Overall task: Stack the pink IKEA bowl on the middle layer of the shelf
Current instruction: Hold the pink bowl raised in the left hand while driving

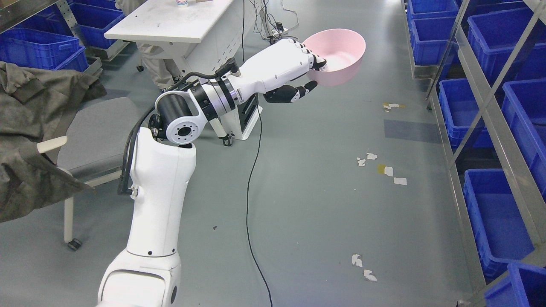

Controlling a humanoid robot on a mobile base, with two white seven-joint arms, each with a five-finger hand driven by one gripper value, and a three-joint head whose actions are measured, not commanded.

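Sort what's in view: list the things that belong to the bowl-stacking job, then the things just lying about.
Belongs to the job:
pink bowl, held up over the floor
left hand, gripping the bowl's rim
shelf rack at right

Just lying about:
blue bins on the rack
white table
grey chair
draped cloth
black cable
paper scraps on the floor

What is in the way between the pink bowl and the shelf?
Nothing visible. The left hand holds the pink bowl in the air over bare floor, and the shelf with blue bins stands open on the right.
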